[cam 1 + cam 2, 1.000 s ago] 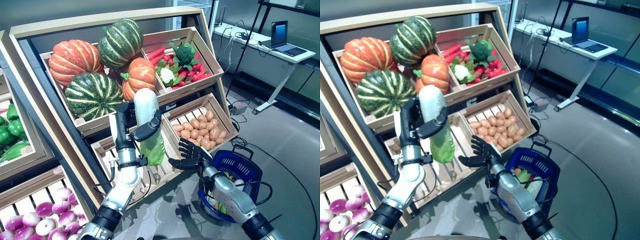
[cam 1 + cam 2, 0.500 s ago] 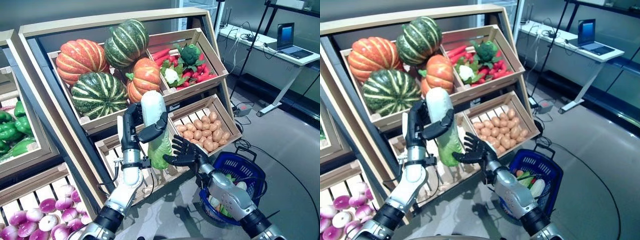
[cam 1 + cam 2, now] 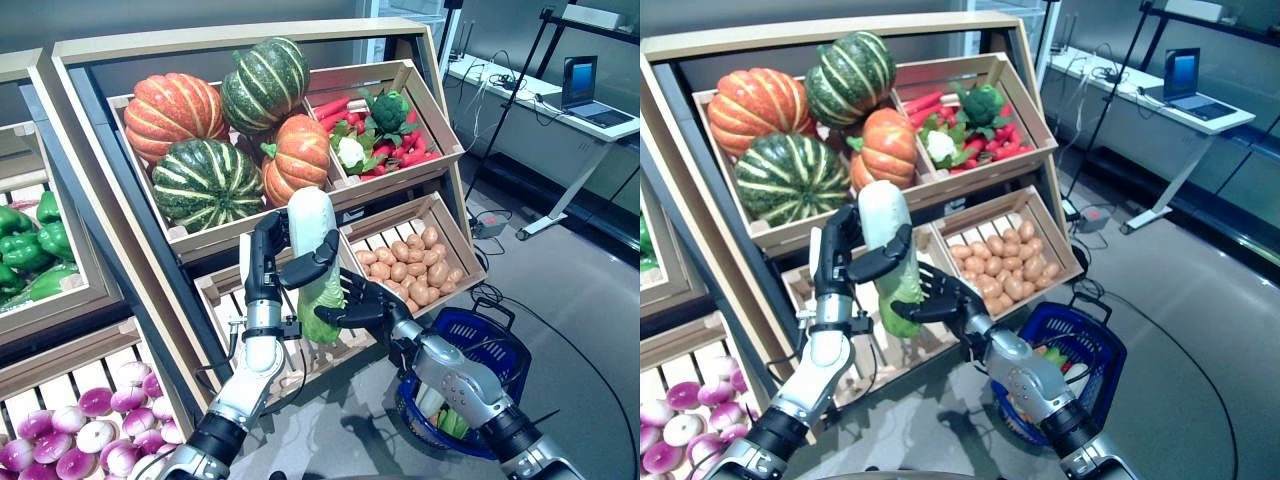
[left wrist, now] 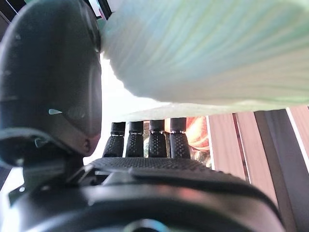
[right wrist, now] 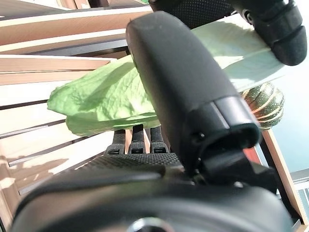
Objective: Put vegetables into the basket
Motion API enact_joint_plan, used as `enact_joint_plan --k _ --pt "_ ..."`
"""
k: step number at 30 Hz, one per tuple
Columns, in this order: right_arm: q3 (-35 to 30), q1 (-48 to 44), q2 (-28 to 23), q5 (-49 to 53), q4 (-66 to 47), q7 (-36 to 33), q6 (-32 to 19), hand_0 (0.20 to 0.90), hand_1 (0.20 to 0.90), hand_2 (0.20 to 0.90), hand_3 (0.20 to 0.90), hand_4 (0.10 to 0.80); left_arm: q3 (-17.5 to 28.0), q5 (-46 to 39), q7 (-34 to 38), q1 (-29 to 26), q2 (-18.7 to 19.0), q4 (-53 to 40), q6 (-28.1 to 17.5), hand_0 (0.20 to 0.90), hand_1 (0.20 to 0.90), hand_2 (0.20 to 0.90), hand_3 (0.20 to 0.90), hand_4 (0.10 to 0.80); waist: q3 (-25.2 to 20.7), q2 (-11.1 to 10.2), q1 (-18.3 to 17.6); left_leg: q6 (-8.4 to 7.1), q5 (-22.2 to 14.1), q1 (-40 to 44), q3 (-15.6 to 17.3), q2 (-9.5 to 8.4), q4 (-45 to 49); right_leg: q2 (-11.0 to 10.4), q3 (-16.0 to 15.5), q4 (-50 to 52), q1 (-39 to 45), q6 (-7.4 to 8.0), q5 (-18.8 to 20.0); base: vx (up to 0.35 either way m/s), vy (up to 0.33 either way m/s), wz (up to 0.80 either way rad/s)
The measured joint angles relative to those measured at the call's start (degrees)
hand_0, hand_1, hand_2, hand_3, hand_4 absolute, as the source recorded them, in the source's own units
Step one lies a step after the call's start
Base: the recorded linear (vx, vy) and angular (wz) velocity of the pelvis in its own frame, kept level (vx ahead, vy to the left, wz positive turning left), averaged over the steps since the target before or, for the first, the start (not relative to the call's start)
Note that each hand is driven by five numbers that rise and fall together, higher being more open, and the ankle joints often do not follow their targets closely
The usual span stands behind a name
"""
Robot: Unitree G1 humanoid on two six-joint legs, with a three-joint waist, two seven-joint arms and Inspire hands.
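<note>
A long white-and-green napa cabbage [image 3: 308,255] stands upright in the left hand's [image 3: 268,262] curled grasp before the wooden crates; the right hand [image 3: 352,306], fingers spread, touches its leaves. A fumbled handover could miss the blue plastic basket [image 3: 478,345].

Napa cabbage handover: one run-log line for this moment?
left robot hand: grips napa cabbage | right robot hand: open at its leafy end | basket: on floor

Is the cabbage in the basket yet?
Not yet. The left hand holds the cabbage upright before the crates; the blue basket sits apart.
</note>
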Motion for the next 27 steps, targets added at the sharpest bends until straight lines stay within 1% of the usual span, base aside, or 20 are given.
enact_joint_plan --k 3,11,14,16,22,26,27 --pt "-0.03 -1.02 -0.03 -0.07 0.18 0.0 0.99 0.9 0.9 0.9 0.9 0.8 -0.01 -1.26 -1.28 0.0 0.0 0.01 -0.86 0.3 0.3 0.3 0.3 0.4 -0.03 -0.04 0.03 0.01 0.02 0.07 -0.01 0.0 0.0 0.0 0.0 0.0 0.08 0.0 0.01 0.0 0.0 0.0" --pt "-0.11 -4.15 0.33 0.2 2.74 0.73 4.27 0.9 0.9 0.9 0.9 0.8 -0.05 -3.6 -4.52 0.0 0.55 0.07 -1.02 0.3 0.3 0.3 0.3 0.4 -0.33 -0.51 0.23 0.02 0.2 0.13 -0.18 -0.01 0.01 0.01 -0.06 0.01 0.25 -0.01 0.02 0.0 0.0 0.0" --pt "-0.09 -5.42 0.77 2.54 5.42 1.38 5.25 0.9 0.9 0.9 0.9 0.8 -0.17 -3.76 -5.71 0.0 1.23 0.07 -1.02 0.3 0.3 0.3 0.3 0.4 -0.38 -0.59 0.26 0.02 0.29 0.2 -0.42 -0.02 0.01 0.01 -0.11 0.01 0.49 -0.01 0.02 0.005 -0.005 0.03" --pt "-0.1 -5.87 1.26 3.19 6.94 1.53 5.29 0.9 0.9 0.9 0.9 0.8 -0.54 -3.79 -5.9 0.0 1.56 0.08 -1.02 0.3 0.3 0.3 0.3 0.4 -0.41 -0.63 0.25 0.01 0.36 0.2 -1.18 -0.03 0.01 0.03 -0.11 0.01 0.8 -0.04 -0.02 0.004 -0.009 0.09" --pt "-0.1 -6.24 2.24 4.73 9.11 2.09 5.86 0.9 0.9 0.9 0.9 0.8 -1.41 -3.89 -6.77 0.0 3.02 0.07 -1.02 0.3 0.3 0.3 0.3 0.4 -0.55 -0.84 0.38 0.1 0.56 0.14 -1.38 -0.01 -0.01 0.08 -0.1 0.0 1.05 -0.07 -0.04 0.001 -0.002 0.04" --pt "-0.1 -6.31 3.19 5.07 10.69 2.56 6.35 0.9 0.9 0.9 0.9 0.8 -2.31 -3.89 -8.21 0.0 4.37 0.07 -1.02 0.3 0.3 0.3 0.3 0.4 -1.08 -1.55 0.41 0.11 0.62 0.11 -1.4 -0.02 -0.01 0.08 -0.1 0.0 1.05 -0.08 -0.03 0.0 0.0 0.0" --pt "-0.1 -6.56 3.45 5.37 11.39 2.66 6.35 0.724 0.724 0.724 0.724 0.682 -2.31 -3.89 -8.5 0.0 4.6 0.08 -1.02 0.3 0.3 0.3 0.3 0.4 -1.2 -1.71 0.39 0.11 0.62 0.12 -1.4 -0.02 -0.01 0.08 -0.1 0.0 1.06 -0.08 -0.02 0.0 0.0 0.0"
